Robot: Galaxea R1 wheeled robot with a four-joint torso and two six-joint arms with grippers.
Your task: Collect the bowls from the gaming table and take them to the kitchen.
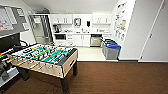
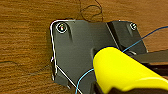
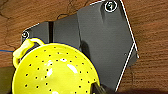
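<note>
Yellow bowls carried on both arms, kitchen ahead

The kitchen, with white cabinets and countertop, lies at twelve o'clock beyond the brown carpet; blue and green bins stand at one o'clock, a foosball table at ten o'clock. A perforated yellow bowl with a handle fills the right wrist view, a smooth yellow bowl the left. Whether either gripper is closed on its bowl, I cannot tell.
</note>
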